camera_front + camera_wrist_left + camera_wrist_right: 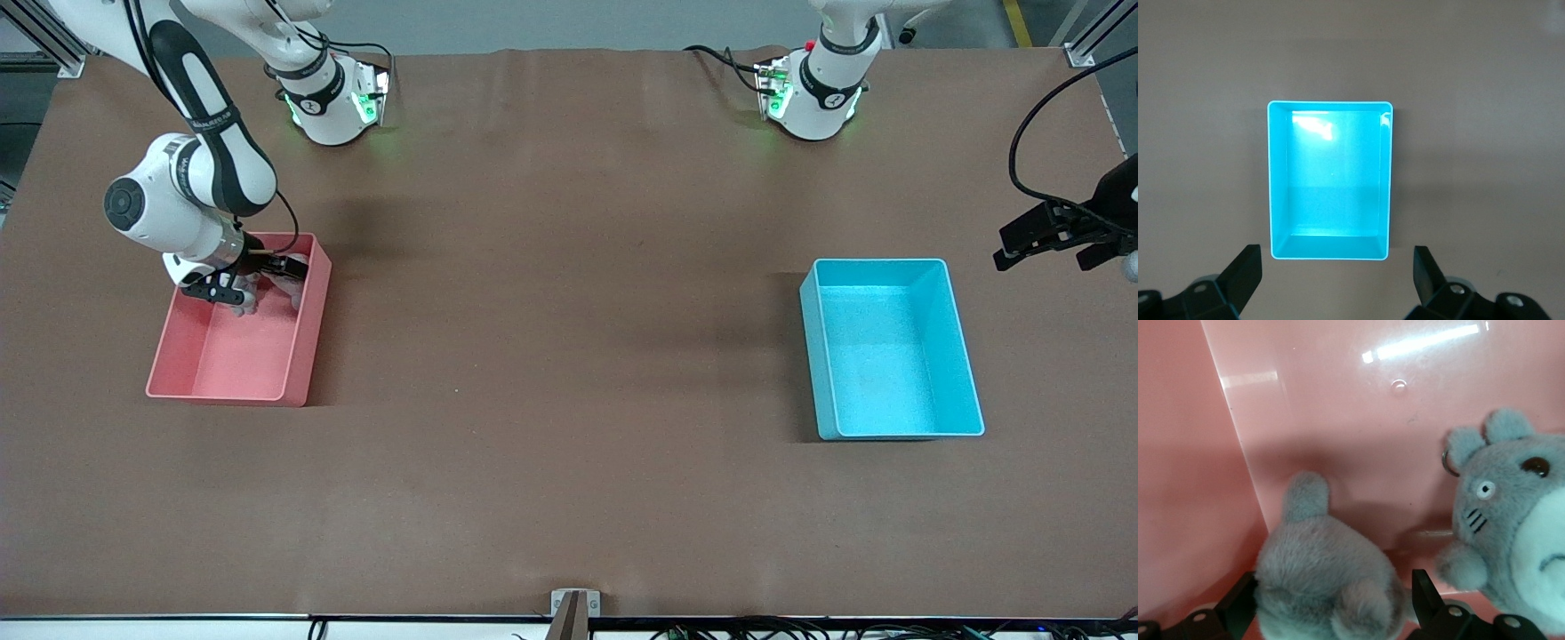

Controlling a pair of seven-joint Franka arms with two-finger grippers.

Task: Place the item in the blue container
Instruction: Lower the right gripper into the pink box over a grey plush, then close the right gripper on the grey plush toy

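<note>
Right end effector (1328, 613), fingers spread, is straddling a soft, light grey plush toy (1325, 570) inside the pink bin (302, 356); its squashy body is offering the best hold. Left end effector (1335, 283), spread, is waiting above the table beside the empty blue container (965, 391).

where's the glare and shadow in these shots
Right wrist view: bright streaks on the pink bin wall, soft shadow under the grey plush toys. Left wrist view: a white glint inside the blue container. Front view: both bins cast shadows toward each other.
</note>
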